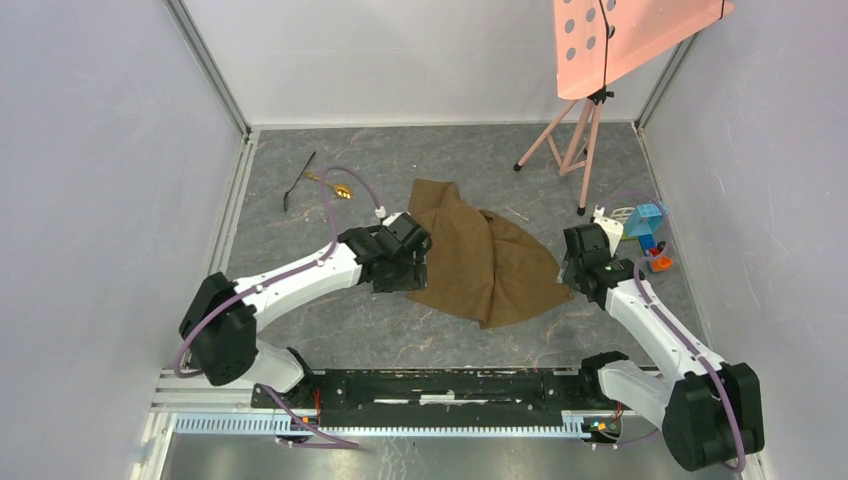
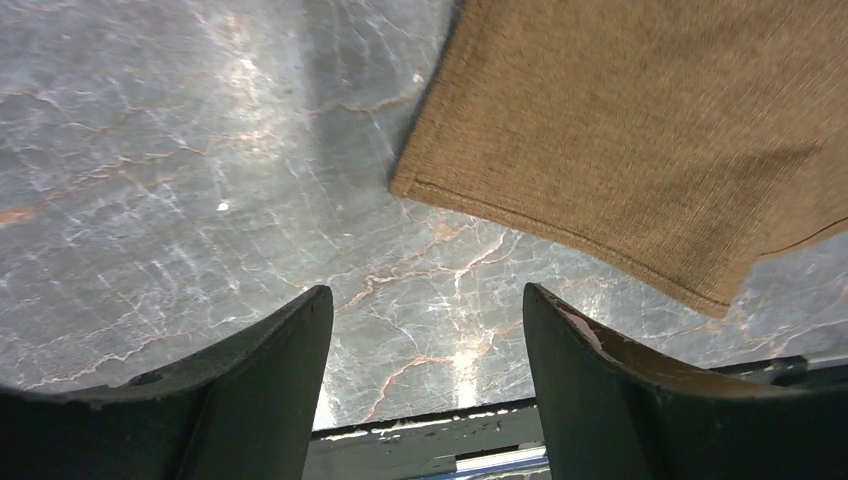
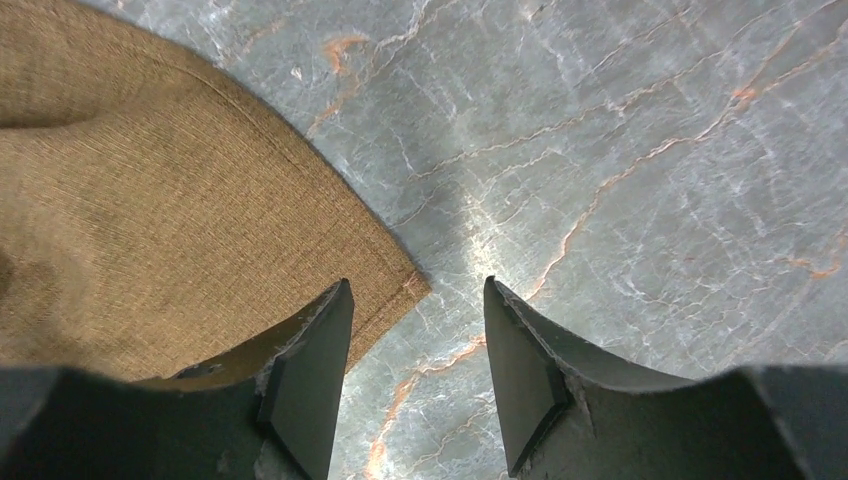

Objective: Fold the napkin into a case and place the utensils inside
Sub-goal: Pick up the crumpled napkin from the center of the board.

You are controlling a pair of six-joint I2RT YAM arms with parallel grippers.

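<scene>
**Since the napkin lies unfolded, I flank it on both sides**

Far to the left rear, the black utensil (image 1: 298, 180) and the gold spoon (image 1: 340, 188) lie together on the table (image 1: 330, 335), well apart from the cloth. I judge they wait there until a pocket exists.

My left gripper (image 2: 425, 300) reaches forward and points down at the napkin's left edge. Its jaws are parted over bare table and hold nothing, with a hemmed corner just beyond them.

The brown napkin (image 1: 490, 265) sits rumpled in the middle, between my two hands.

My right gripper (image 3: 415, 290) bends inward and low at the right corner. Its jaws are apart and grip nothing, and the corner lies beside one finger (image 3: 310, 370).
</scene>
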